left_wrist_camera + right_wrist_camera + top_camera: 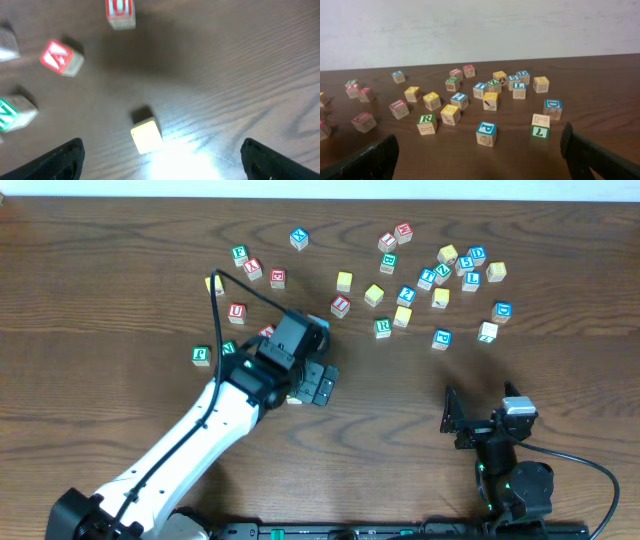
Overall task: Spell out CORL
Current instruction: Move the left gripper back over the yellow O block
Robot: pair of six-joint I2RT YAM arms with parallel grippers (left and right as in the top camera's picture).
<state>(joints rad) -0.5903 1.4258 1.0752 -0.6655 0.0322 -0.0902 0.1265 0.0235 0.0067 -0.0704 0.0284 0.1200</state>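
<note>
My left gripper [320, 385] is open and low over the table, left of centre. In the left wrist view a yellow-faced cube [146, 135] lies on the wood just ahead of the open fingers [162, 157], touching neither; its letter is washed out by glare. The green R cube [382, 327] stands in the middle of the table and shows in the right wrist view [425, 120]. The blue L cube [471, 280] sits in the far right cluster and shows in the right wrist view [519, 86]. My right gripper [452, 418] is open and empty near the front edge [480, 157].
Several other cubes are scattered across the far half: red-lettered ones at left [236, 311], [60, 56], a blue P cube [486, 129], a blue D cube [553, 105], a green-faced cube [539, 131], and other yellow cubes [344, 280], [374, 294].
</note>
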